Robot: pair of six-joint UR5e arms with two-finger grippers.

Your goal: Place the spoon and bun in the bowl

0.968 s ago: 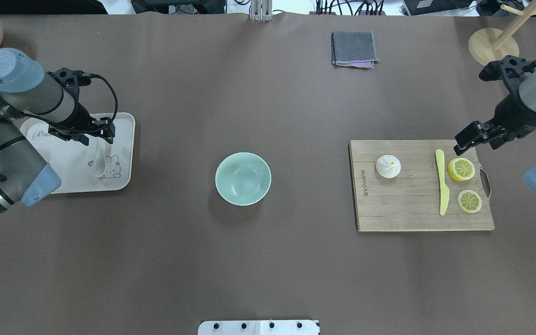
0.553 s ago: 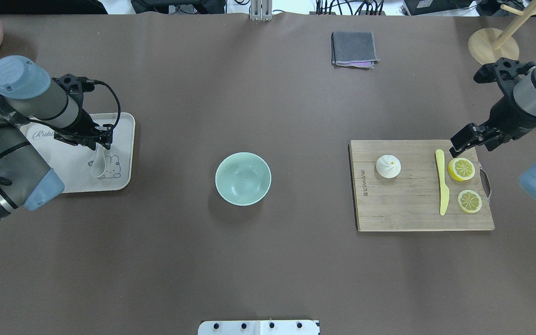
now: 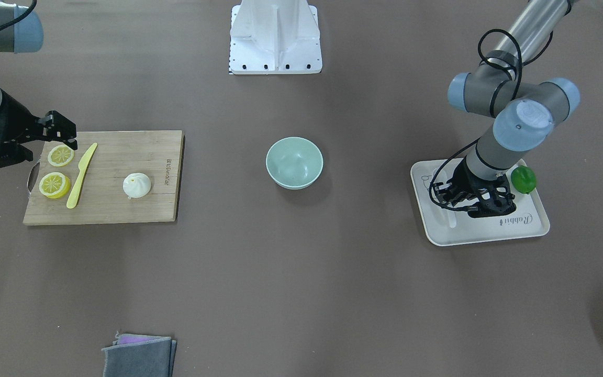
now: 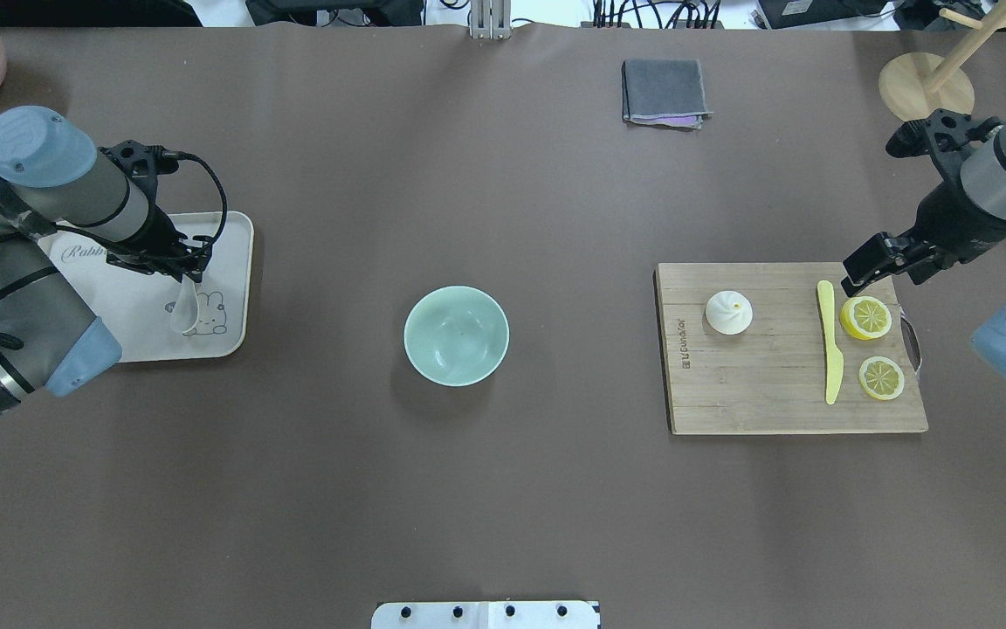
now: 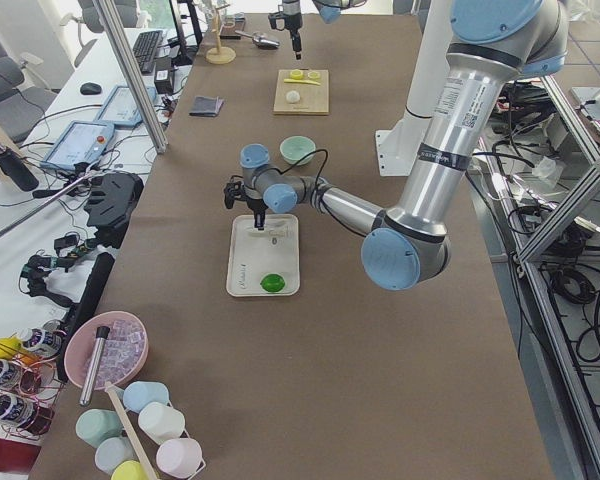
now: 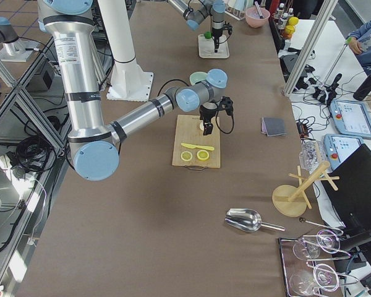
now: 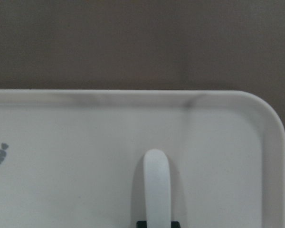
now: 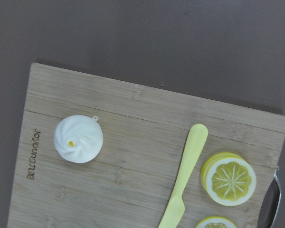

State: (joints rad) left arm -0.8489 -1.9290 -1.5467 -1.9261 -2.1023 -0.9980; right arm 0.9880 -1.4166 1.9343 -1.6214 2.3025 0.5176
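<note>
Your left gripper [image 4: 191, 265] is down on the white tray [image 4: 141, 328] at the left of the overhead picture, set over the handle of the spoon [image 4: 184, 310]. The spoon's long axis runs up and down that frame: handle at the top under the gripper, scoop toward the bottom. In the left wrist picture the handle rises from the bottom edge with a dark fingertip tight on each side. No gap shows, and the jaws are gripping it. The spoon rests on the tray.

The bowl [image 4: 457, 335] sits empty at mid-frame, to the right of the tray, so your carry likely runs straight right.

Your right gripper [image 4: 870, 266] hangs over the upper right corner of the cutting board [image 4: 756, 393], jaws spread, holding nothing. The bun [image 4: 728, 312] lies on the board's left half, left of and a little below those jaws. The yellow knife [image 4: 830, 349] is between them and the lemon slices [image 4: 866, 317] sit beside the gripper. The right arm is much the nearer to the bun, and you will probably need to cross the knife to reach it
</note>
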